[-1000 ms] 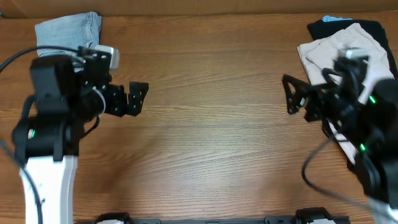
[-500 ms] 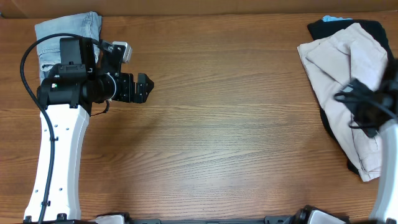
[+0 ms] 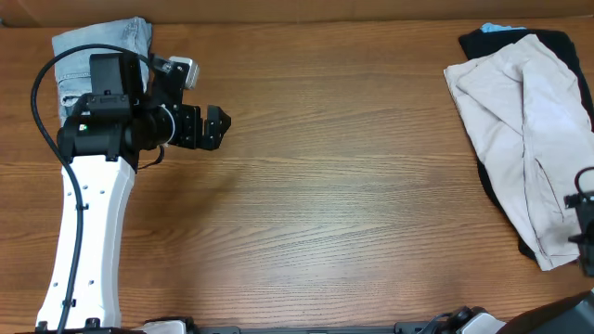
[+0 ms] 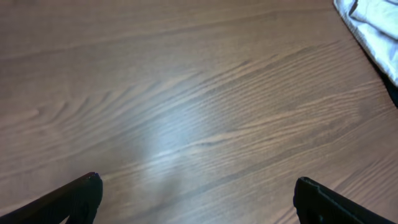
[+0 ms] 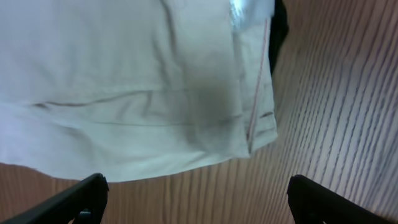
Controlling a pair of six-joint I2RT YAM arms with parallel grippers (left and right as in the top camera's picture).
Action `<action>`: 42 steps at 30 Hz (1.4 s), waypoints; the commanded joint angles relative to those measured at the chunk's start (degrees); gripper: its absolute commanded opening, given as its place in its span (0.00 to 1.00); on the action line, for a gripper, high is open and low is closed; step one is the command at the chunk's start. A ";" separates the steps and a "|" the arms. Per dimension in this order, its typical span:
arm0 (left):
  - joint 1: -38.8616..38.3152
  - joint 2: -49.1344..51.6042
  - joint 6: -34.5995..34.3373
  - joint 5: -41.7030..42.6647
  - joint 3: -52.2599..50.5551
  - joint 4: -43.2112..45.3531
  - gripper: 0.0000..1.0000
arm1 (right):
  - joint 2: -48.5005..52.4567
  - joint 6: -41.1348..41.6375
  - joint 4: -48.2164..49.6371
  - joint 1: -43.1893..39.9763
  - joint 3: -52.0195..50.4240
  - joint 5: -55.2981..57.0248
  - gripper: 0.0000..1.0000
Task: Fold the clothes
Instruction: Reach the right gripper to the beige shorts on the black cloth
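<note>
The pale beige shorts lie rumpled and spread at the right of the table, on top of the black garment. The light-blue denim shorts lie folded at the far left corner. My left gripper is open and empty over bare wood, just right of the denim shorts; in the left wrist view its jaws stand wide apart. My right gripper is open and empty above the hem of the beige shorts. Only a bit of the right arm shows overhead.
The wooden table runs between the two arms. A corner of the beige shorts shows at the top right of the left wrist view. The black garment peeks out beside the shorts in the right wrist view.
The right arm has pulled back from over the beige shorts to the right edge, leaving them uncovered. The left arm turned and its gripper shifted slightly away from the denim shorts.
</note>
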 commanded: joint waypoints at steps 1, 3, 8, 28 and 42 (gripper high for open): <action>-0.96 -0.90 1.29 0.81 1.14 1.09 1.00 | -0.13 -1.29 3.02 -2.05 -5.11 -3.56 0.96; -1.16 -0.87 1.29 0.81 1.14 1.53 1.00 | -0.13 -0.98 5.86 -2.60 -7.74 -4.85 0.96; -1.18 -0.70 1.27 0.81 1.14 1.81 1.00 | -0.13 -0.98 11.10 -2.62 -11.30 -4.96 0.93; -1.18 -0.70 1.29 0.79 1.14 2.19 1.00 | 0.13 -0.98 23.78 -2.62 -19.41 -3.08 0.57; -1.11 -0.87 -0.37 1.29 4.42 4.31 0.96 | -1.84 -10.67 22.51 -2.58 -14.56 -26.45 0.04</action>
